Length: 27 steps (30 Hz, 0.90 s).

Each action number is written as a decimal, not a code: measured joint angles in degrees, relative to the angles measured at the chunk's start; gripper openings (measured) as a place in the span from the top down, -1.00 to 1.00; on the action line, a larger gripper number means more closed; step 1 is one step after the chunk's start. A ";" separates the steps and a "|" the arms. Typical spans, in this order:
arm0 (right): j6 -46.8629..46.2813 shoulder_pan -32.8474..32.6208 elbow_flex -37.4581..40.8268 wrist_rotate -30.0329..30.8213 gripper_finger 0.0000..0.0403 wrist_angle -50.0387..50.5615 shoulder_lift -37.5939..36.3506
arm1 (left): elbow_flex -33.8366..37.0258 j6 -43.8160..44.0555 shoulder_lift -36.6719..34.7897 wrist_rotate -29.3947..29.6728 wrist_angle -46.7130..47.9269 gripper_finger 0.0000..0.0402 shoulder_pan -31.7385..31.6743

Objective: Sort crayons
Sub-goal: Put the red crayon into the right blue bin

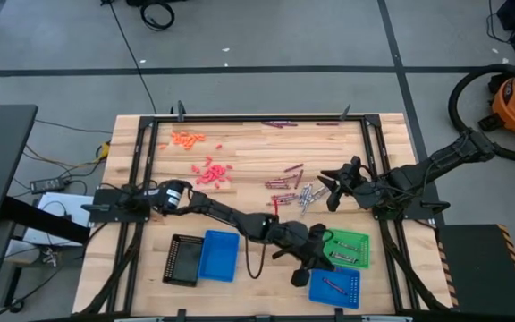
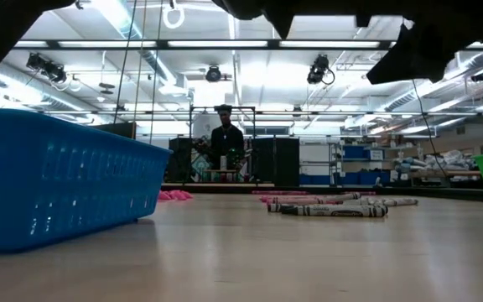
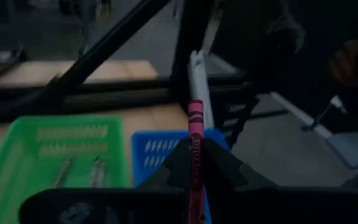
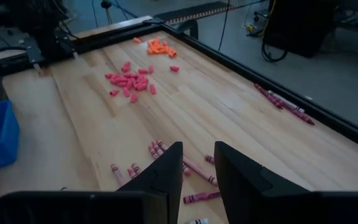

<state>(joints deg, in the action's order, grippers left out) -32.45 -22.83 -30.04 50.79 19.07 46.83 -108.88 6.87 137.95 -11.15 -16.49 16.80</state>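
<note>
left gripper [image 3: 194,177] clamps a dark pink crayon [image 3: 195,155] above blue tray [image 1: 334,286]; right gripper [image 4: 196,163] apart

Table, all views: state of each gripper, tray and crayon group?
left gripper: shut on a dark pink crayon, above the small blue tray
right gripper: open, empty, over loose crayons
green tray: holds silver-grey crayons
small blue tray: holds one crayon
black tray: contents unclear
pink pile, orange pile: unsorted
</note>
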 joint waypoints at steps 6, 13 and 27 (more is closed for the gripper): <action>0.07 0.00 0.00 0.10 0.50 -0.36 -0.01 | -2.52 1.89 3.93 0.74 -2.87 0.86 1.16; 0.02 0.00 0.00 -2.61 0.50 -0.78 0.02 | -12.00 3.79 11.07 1.09 -1.30 0.86 2.22; 0.47 0.00 0.00 -2.73 0.50 -1.41 0.02 | -16.43 2.45 13.94 1.02 5.17 0.55 2.93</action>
<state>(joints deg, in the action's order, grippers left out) -31.97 -22.83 -30.04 48.05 17.66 46.85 -125.32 9.32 151.89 -10.13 -11.31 19.73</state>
